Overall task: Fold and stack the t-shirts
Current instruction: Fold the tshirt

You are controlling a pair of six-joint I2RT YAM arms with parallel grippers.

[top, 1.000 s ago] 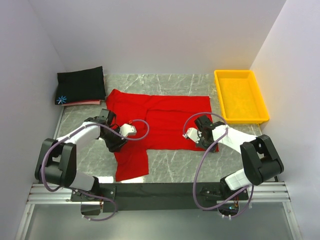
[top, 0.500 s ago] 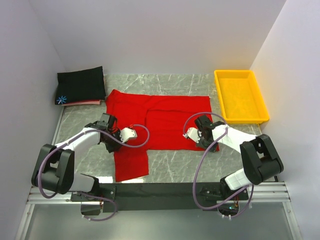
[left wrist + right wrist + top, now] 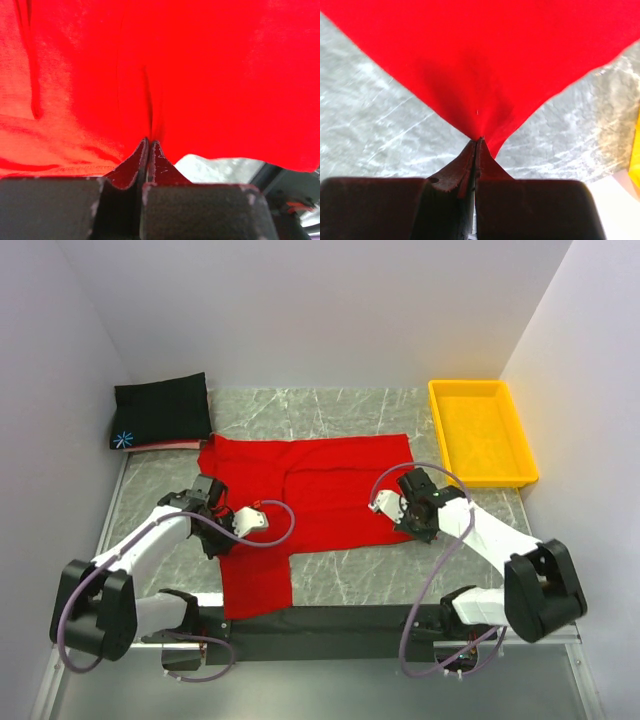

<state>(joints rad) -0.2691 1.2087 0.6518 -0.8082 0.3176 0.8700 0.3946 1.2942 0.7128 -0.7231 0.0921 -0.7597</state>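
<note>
The red t-shirt (image 3: 330, 475) lies spread across the middle of the marble table (image 3: 350, 410), with one part hanging toward the near edge (image 3: 255, 585). My left gripper (image 3: 216, 538) is shut on a pinch of the red t-shirt (image 3: 200, 75) at its left side, the jaws pressed together (image 3: 149, 142). On the other side, my right gripper (image 3: 424, 528) is shut on the lower right corner of the red t-shirt (image 3: 485, 65), which rises taut from the jaw tips (image 3: 479, 140). A folded black t-shirt (image 3: 162, 410) with a starburst mark rests on a pale pink t-shirt (image 3: 172, 446) at the back left.
A yellow plastic tray (image 3: 515, 435) stands at the back right, beside the right wall. The stack of folded shirts sits against the left wall. A black bar (image 3: 320, 620) runs along the near edge between the arm bases.
My left gripper has closed on the red shirt. It has drawn back toward the near edge and my right gripper has risen, and the shirt has slid nearer and slightly left.
</note>
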